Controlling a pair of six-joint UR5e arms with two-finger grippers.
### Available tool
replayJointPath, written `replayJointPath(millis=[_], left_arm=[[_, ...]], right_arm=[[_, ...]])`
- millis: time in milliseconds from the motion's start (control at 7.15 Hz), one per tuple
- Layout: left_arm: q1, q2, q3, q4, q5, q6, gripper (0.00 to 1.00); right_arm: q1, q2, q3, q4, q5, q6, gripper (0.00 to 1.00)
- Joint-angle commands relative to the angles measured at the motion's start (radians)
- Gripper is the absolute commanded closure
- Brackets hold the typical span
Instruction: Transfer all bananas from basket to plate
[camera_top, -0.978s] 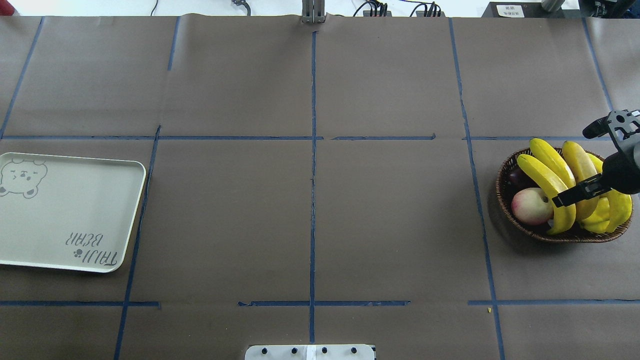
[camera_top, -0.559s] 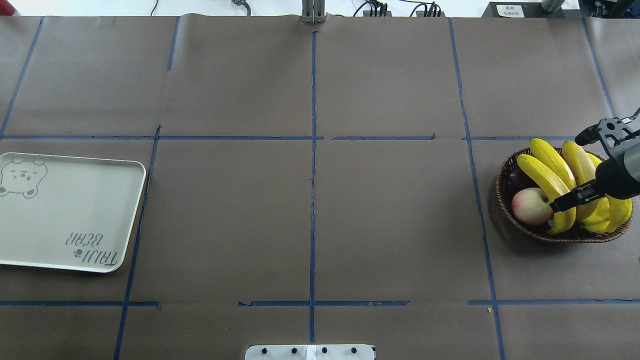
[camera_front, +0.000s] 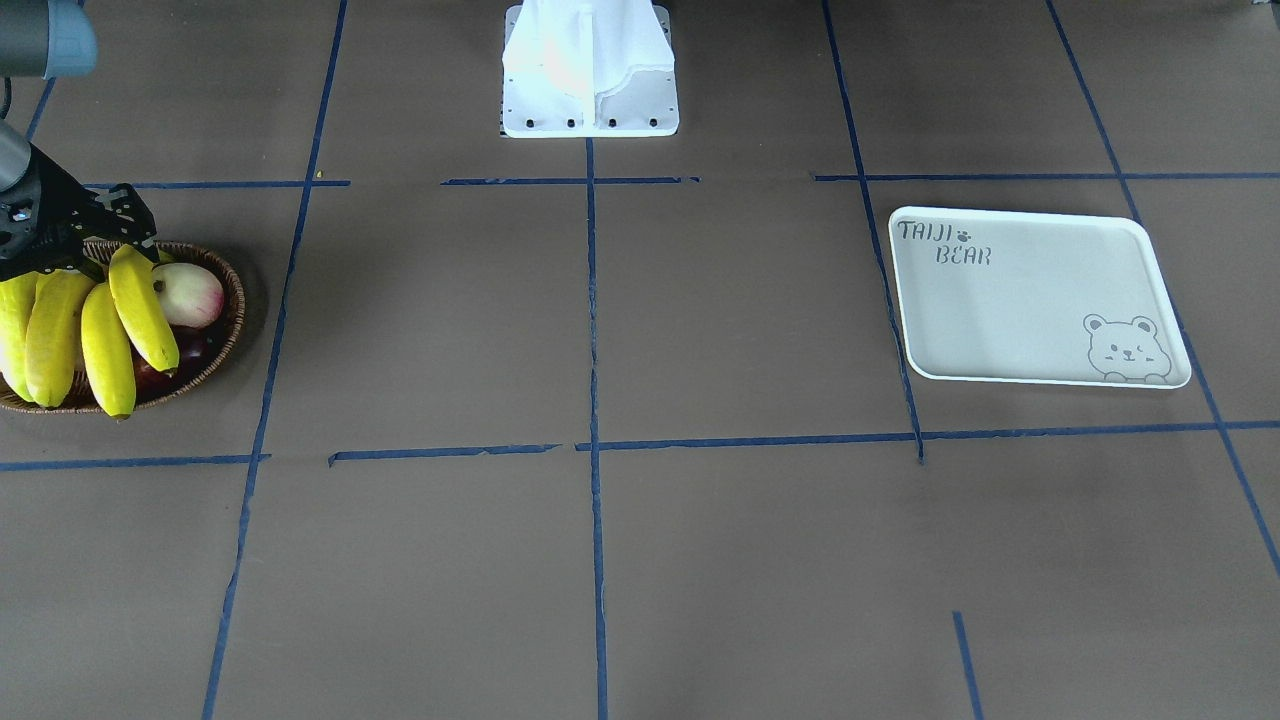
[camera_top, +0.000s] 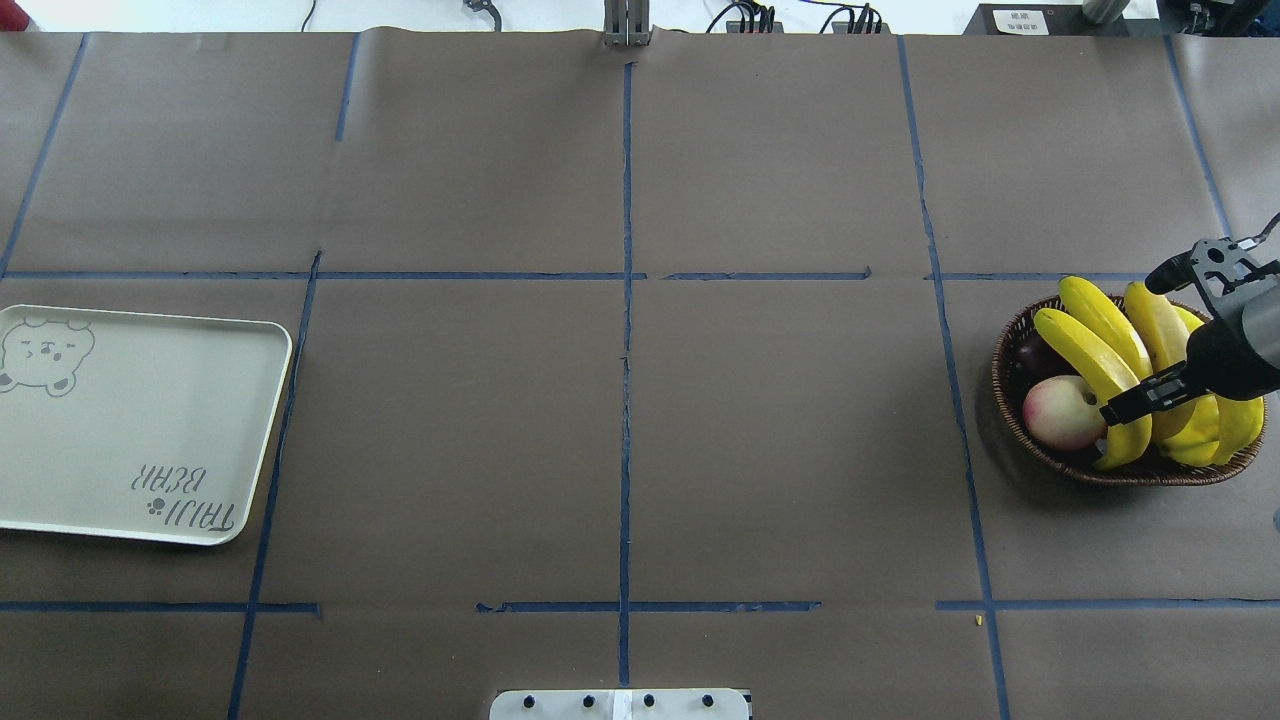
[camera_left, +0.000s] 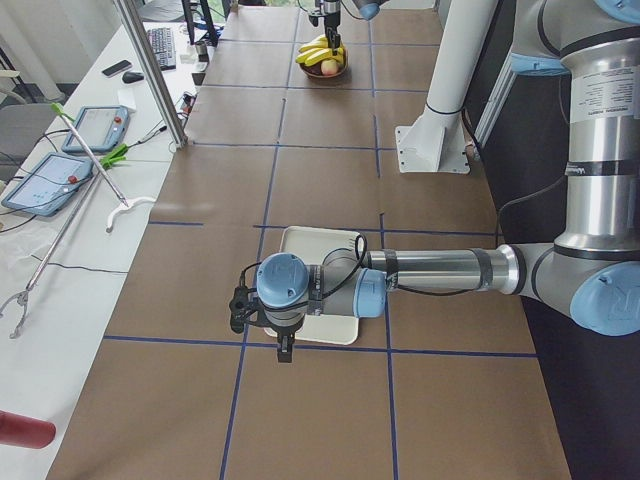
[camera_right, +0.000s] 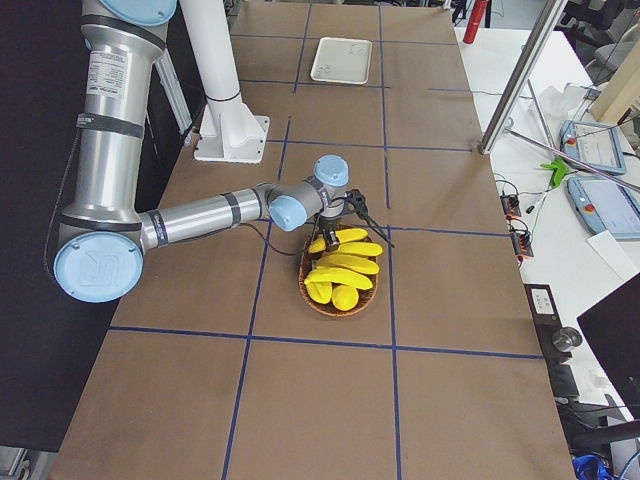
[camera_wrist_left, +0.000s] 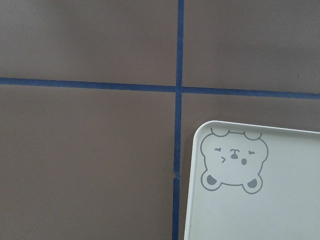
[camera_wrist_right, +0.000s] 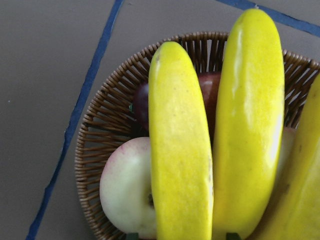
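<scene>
Several yellow bananas (camera_top: 1090, 350) lie side by side in the brown wicker basket (camera_top: 1000, 370) at the table's right edge. My right gripper (camera_top: 1128, 348) is closing just above them, with one finger on each side of one banana. In the right wrist view two bananas (camera_wrist_right: 180, 150) fill the frame above the basket's rim (camera_wrist_right: 105, 125). The white plate (camera_top: 140, 420) lies empty at the far left. My left gripper (camera_left: 285, 352) hangs by the plate's edge (camera_left: 310, 238), and I cannot tell whether it is open or shut. The left wrist view shows the plate's bear corner (camera_wrist_left: 270, 210).
A pink-cream apple (camera_top: 1062, 412) and a dark purple fruit (camera_top: 1040, 355) lie in the basket beside the bananas. Stubby yellow-green fruits (camera_top: 1215, 425) lie under my right wrist. The robot's base plate (camera_top: 620, 703) sits at the near edge. Brown paper with blue tape lines covers the table.
My right gripper has shifted slightly to the left and sunk lower over the bananas, now closing. The bananas, basket and plate have not moved.
</scene>
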Motion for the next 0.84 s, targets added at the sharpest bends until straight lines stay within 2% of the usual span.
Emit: replayJointPath(millis=[0,140,280,419,559,699], left_arm=[[0.0,0.0,0.0,-0.001,0.0,0.0,0.0],[0.0,0.0,0.0,-0.001,0.0,0.0,0.0],[0.0,0.0,0.0,-0.001,0.0,0.0,0.0],[0.0,0.0,-0.003,-0.001,0.0,0.0,0.0],[0.0,0.0,-0.006,-0.001,0.0,0.0,0.0],[0.0,-0.002,-0.009,-0.001,0.0,0.0,0.0]], right_arm=[[0.001,0.0,0.0,0.001,0.0,0.0,0.89],[0.002,-0.001,0.003,0.001,0.003,0.0,0.97],[0.004,-0.003,0.01,0.003,0.011,0.001,1.0],[0.016,-0.01,0.054,-0.002,0.024,0.002,1.0],[0.113,-0.03,0.112,-0.012,0.126,0.002,1.0],[0.257,-0.029,0.141,-0.012,0.308,0.002,1.0]])
